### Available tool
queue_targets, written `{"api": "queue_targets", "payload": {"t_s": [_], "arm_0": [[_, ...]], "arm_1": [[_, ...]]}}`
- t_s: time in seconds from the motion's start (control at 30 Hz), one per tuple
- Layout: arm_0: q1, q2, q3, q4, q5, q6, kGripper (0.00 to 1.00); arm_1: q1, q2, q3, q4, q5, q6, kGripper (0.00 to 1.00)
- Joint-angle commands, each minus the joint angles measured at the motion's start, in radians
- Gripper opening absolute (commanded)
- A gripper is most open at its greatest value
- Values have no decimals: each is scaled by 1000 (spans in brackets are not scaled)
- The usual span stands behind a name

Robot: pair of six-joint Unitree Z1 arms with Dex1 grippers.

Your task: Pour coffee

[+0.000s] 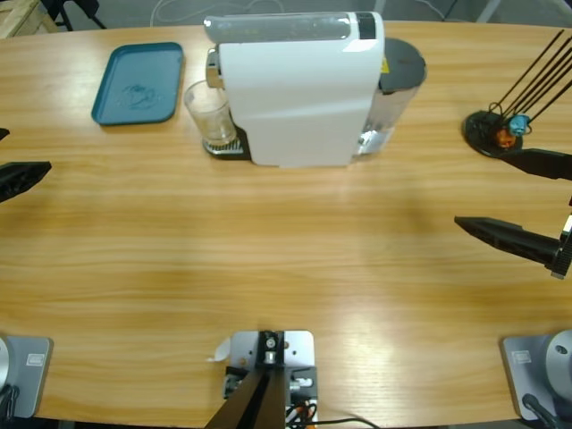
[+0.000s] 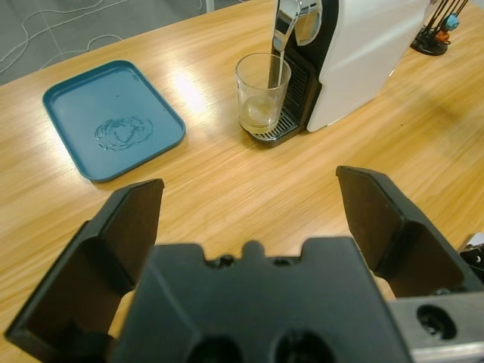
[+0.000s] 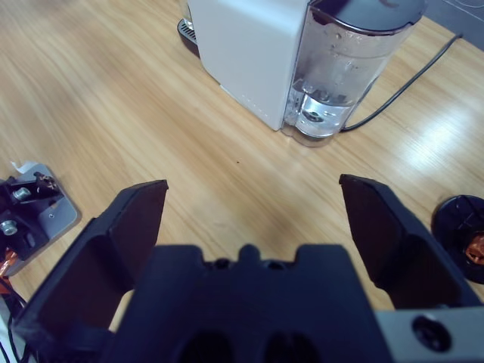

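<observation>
**Coffee in the glass, both arms standing off**

While the glass (image 2: 262, 94) stands on the drip grate under the spout of the white coffee machine (image 1: 299, 89), a shallow layer of pale coffee (image 2: 259, 115) already lies in its bottom, so the brewing appears to have at least begun. Whether liquid is running from the spout right now cannot be told; the chrome spout hangs just over the rim and nothing more is clear.

The left gripper (image 2: 249, 215) is spread wide and holds nothing. It looks toward the glass from well back on the table (image 1: 286, 259), with the teal tray (image 1: 138, 82) lying beside the machine on the glass's far side. That tray carries only a smear of wetness.

The right gripper (image 3: 253, 219) is likewise parted and empty, facing the machine's rear, where the clear water tank (image 3: 344, 72) shows water low in it. A black capsule stand (image 1: 496, 132) sits near this arm.

Judging from this, the cup is placed and partly filled. What seems left is for the pour to finish and, possibly, for the left arm to fetch the glass away, perhaps onto the tray.
</observation>
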Motion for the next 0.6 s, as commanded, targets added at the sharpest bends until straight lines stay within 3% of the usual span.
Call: {"api": "queue_targets", "payload": {"t_s": [0.03,0.6], "arm_0": [[3,-24,33,-7,5,-16,991],[3,-11,31,-3,4,-31,1000]], "arm_1": [[8,35,18,15,-4,-9,1000],[8,44,14,21,1,-9,1000]]}}
